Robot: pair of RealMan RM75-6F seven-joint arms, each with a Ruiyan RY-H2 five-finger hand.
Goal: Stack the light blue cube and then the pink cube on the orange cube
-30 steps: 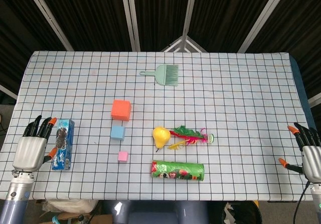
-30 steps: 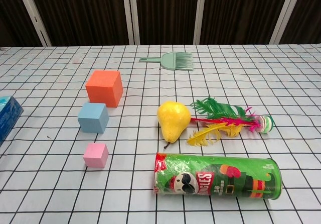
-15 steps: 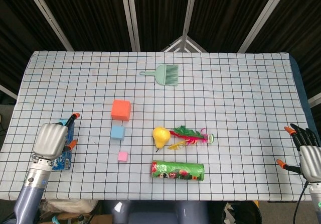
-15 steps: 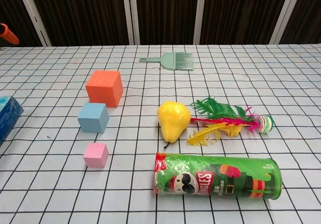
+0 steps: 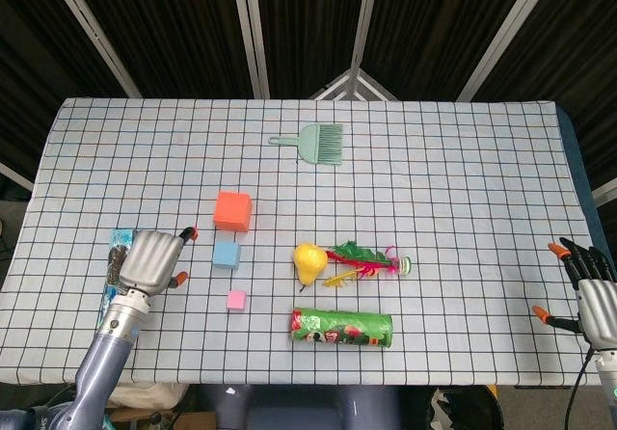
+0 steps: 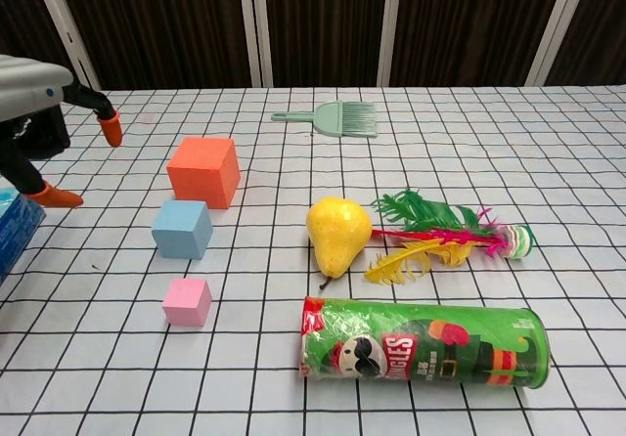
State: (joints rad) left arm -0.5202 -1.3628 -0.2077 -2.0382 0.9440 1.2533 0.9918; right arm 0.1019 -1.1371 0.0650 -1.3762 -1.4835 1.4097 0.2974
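Gridded surface (image 5: 463,160): light blue cube (image 5: 226,254) is sitting between orange cube (image 5: 232,211) and pink cube (image 5: 235,300). Left robot hand (image 5: 152,259), open and empty, is being positioned beside it; grasp needed next.

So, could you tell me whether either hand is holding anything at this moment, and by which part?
Nothing is held. The left hand hangs open beside the light blue cube, and the right hand is open at the table's edge.

My left hand (image 5: 152,256) hovers empty, fingers apart, just left of the light blue cube (image 5: 226,254), not touching it.
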